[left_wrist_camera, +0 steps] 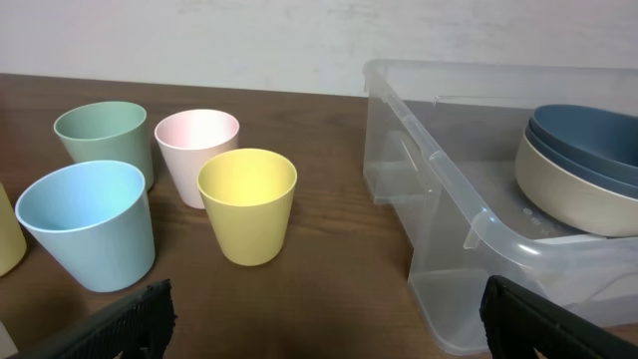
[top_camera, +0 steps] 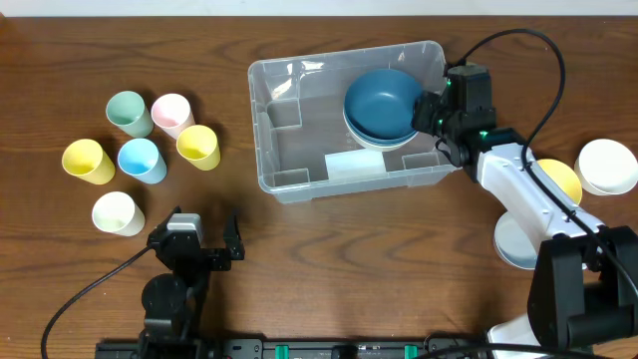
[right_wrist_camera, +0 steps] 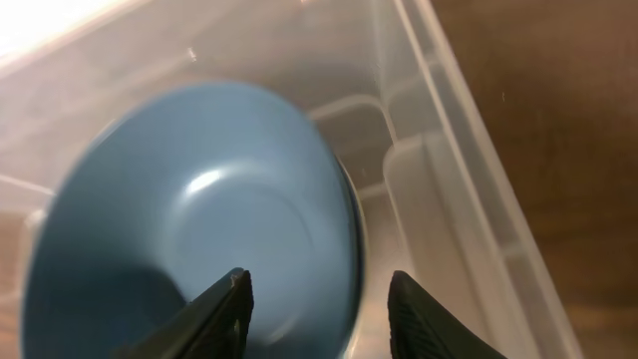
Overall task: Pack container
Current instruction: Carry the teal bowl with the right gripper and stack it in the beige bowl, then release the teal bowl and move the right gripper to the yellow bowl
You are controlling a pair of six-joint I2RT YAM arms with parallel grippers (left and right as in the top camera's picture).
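The clear container (top_camera: 261, 130) stands at the table's centre, with a pale label (top_camera: 354, 165) on its floor. A stack of bowls topped by a blue bowl (top_camera: 382, 102) sits in its right end. My right gripper (top_camera: 431, 110) is open at the container's right wall. In the right wrist view its fingers (right_wrist_camera: 319, 299) straddle the rim of the blue bowl (right_wrist_camera: 189, 219), one inside and one outside. My left gripper (top_camera: 196, 239) is open and empty near the front edge. Its view shows the container (left_wrist_camera: 469, 199) and the bowls (left_wrist_camera: 588, 140).
Six cups stand left of the container: green (top_camera: 128, 112), pink (top_camera: 171, 113), yellow (top_camera: 198, 146), blue (top_camera: 141, 159), yellow (top_camera: 87, 161), white (top_camera: 117, 212). At the right lie a white bowl (top_camera: 607, 166), a yellow bowl (top_camera: 556, 179) and a pale bowl (top_camera: 516, 242).
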